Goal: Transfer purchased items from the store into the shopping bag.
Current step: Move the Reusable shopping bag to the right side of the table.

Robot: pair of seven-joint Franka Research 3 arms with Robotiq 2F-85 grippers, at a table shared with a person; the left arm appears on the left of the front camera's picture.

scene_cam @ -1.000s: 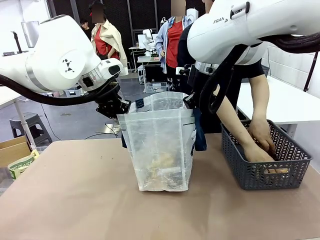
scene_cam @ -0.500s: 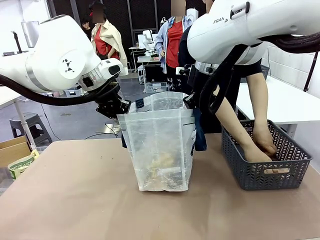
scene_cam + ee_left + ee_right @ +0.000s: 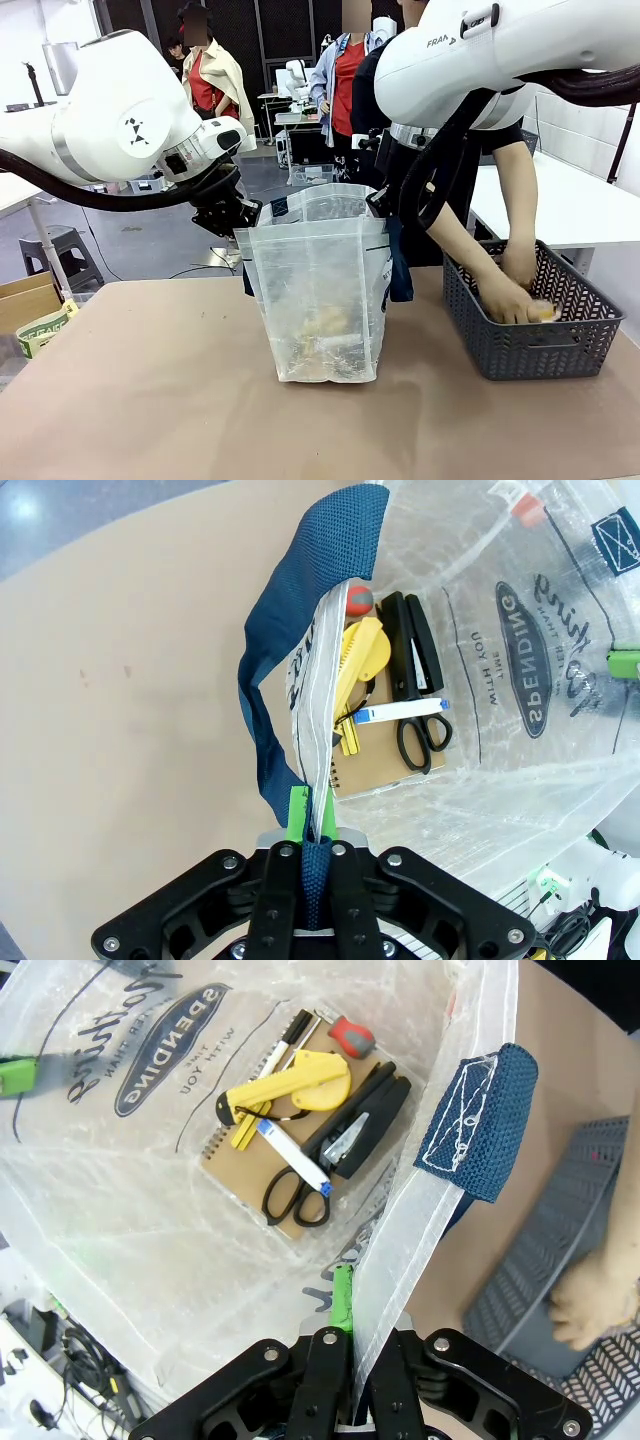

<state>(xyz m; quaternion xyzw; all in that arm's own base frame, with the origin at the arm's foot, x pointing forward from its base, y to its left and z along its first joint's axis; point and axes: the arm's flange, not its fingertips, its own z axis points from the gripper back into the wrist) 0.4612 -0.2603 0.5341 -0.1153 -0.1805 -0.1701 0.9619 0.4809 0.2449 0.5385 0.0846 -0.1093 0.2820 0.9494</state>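
Observation:
The shopping bag [image 3: 320, 290] stands open at mid-table, translucent with navy handles. My left gripper [image 3: 240, 225] is shut on its left handle; in the left wrist view the gripper [image 3: 315, 845] pinches the navy strap [image 3: 270, 690]. My right gripper [image 3: 350, 1335] is shut on the opposite rim, next to the other handle [image 3: 478, 1120]. Purchased items lie inside: a tan notebook [image 3: 250, 1160], a yellow tool [image 3: 290, 1078], scissors [image 3: 295, 1185] and a black stapler [image 3: 360, 1125]. The person's hands [image 3: 505, 295] are in the basket, holding a yellowish item [image 3: 543, 312].
A dark grey lattice basket [image 3: 520, 345] sits right of the bag on the brown table. A cardboard box [image 3: 30, 305] and a stool [image 3: 60, 255] stand off the table's left. A white table [image 3: 580, 210] lies behind the basket.
The person's hands have shifted inside the basket and now hold a yellowish item. Both arms and the bag have stayed still.

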